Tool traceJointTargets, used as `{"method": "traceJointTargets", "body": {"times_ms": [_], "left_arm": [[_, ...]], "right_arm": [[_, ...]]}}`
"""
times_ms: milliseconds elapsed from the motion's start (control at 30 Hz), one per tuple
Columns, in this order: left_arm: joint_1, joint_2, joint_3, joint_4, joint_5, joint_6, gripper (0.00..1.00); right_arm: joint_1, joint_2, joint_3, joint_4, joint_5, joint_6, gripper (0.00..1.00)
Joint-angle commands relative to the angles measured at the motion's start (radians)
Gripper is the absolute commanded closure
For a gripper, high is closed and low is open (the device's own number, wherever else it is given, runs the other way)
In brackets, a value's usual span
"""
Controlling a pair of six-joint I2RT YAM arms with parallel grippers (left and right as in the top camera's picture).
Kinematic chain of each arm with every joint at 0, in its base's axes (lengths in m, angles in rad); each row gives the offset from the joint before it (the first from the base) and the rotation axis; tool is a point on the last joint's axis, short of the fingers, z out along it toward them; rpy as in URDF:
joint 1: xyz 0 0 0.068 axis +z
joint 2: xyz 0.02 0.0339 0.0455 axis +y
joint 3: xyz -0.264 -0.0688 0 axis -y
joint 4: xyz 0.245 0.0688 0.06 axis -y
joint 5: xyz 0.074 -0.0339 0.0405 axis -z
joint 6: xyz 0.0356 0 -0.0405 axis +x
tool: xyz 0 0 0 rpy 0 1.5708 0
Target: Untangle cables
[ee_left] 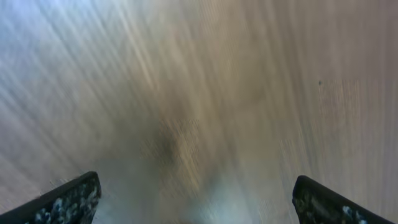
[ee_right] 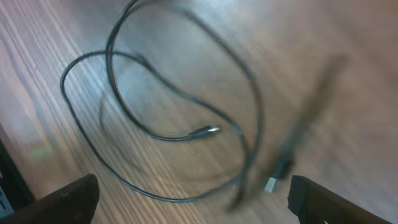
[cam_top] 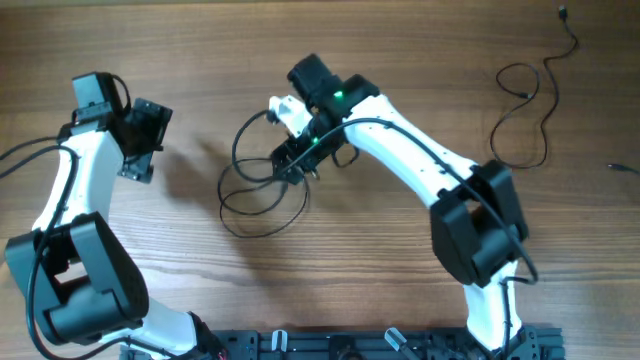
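One thin black cable [cam_top: 262,192] lies in loose overlapping loops on the wooden table [cam_top: 380,260] at the centre. In the right wrist view its loops [ee_right: 118,106] and two small plug ends [ee_right: 210,130] [ee_right: 272,183] lie on the wood. My right gripper [cam_top: 296,160] [ee_right: 193,199] is open, hovering over the right side of these loops and holding nothing. A second thin black cable [cam_top: 528,105] lies spread out at the far right. My left gripper [cam_top: 142,140] [ee_left: 196,199] is open and empty, left of the loops, over bare blurred wood.
A short dark cable end [cam_top: 625,168] shows at the right edge. The arms' own thicker black wires run along both arms. The arm bases [cam_top: 380,345] stand along the front edge.
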Motion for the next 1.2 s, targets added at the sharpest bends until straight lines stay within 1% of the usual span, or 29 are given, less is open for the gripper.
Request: {"method": "traceJointTargets", "body": {"times_ms": [0, 133, 167, 267, 367, 500, 600, 667, 733, 800, 833, 867, 900, 933, 1000, 1067, 1100, 1167], "left_arm": [[0.013, 0.011, -0.003, -0.016, 0.03, -0.001, 0.0], [0.012, 0.011, -0.003, -0.019, 0.03, -0.001, 0.0], [0.013, 0.011, -0.003, -0.02, 0.03, -0.001, 0.0], [0.013, 0.011, -0.003, -0.023, 0.03, 0.003, 0.0], [0.013, 0.011, -0.003, -0.023, 0.03, 0.003, 0.0], [0.013, 0.011, -0.003, -0.023, 0.029, 0.003, 0.0], [0.013, 0.011, -0.003, -0.023, 0.029, 0.003, 0.0], [0.013, 0.011, -0.003, -0.023, 0.029, 0.003, 0.0], [0.013, 0.011, -0.003, -0.023, 0.029, 0.003, 0.0], [0.013, 0.011, -0.003, -0.024, 0.029, 0.003, 0.0], [0.013, 0.011, -0.003, -0.024, 0.029, 0.003, 0.0], [0.013, 0.011, -0.003, -0.025, 0.029, 0.003, 0.0], [0.013, 0.011, -0.003, -0.027, 0.029, 0.003, 0.0], [0.013, 0.011, -0.003, -0.031, 0.029, 0.003, 0.0], [0.013, 0.011, -0.003, -0.043, 0.03, 0.003, 0.0], [0.013, 0.011, -0.003, -0.045, 0.03, 0.003, 0.0], [0.013, 0.011, -0.003, -0.045, 0.03, 0.003, 0.0], [0.013, 0.011, -0.003, -0.045, 0.03, 0.003, 0.0]], "right_arm": [[0.101, 0.022, 0.002, 0.002, 0.018, -0.055, 0.0], [0.199, 0.026, 0.002, 0.025, 0.196, -0.089, 0.0], [0.222, 0.034, 0.002, 0.041, 0.201, -0.147, 0.0], [0.263, 0.072, -0.001, 0.068, 0.201, -0.243, 0.0], [0.282, 0.114, -0.003, 0.086, 0.193, -0.294, 0.0], [0.293, 0.168, -0.004, 0.117, 0.214, -0.307, 0.0], [0.319, 0.176, -0.017, 0.101, 0.247, -0.306, 0.0], [0.351, 0.177, -0.039, 0.104, 0.303, -0.304, 0.0], [0.387, 0.179, -0.083, 0.111, 0.36, -0.304, 0.0], [0.419, 0.179, -0.148, 0.14, 0.362, -0.277, 0.0], [0.427, 0.179, -0.167, 0.151, 0.363, -0.262, 0.13], [0.433, 0.179, -0.173, 0.154, 0.375, -0.259, 0.37], [0.435, 0.179, -0.173, 0.156, 0.385, -0.246, 0.79], [0.433, 0.179, -0.173, 0.164, 0.397, -0.225, 0.96], [0.421, 0.179, -0.173, 0.18, 0.485, -0.168, 0.96], [0.397, 0.177, -0.17, 0.18, 0.602, -0.073, 0.96], [0.375, 0.174, -0.165, 0.165, 0.633, -0.037, 0.96], [0.317, 0.146, -0.156, 0.127, 0.634, 0.022, 0.96]]}}
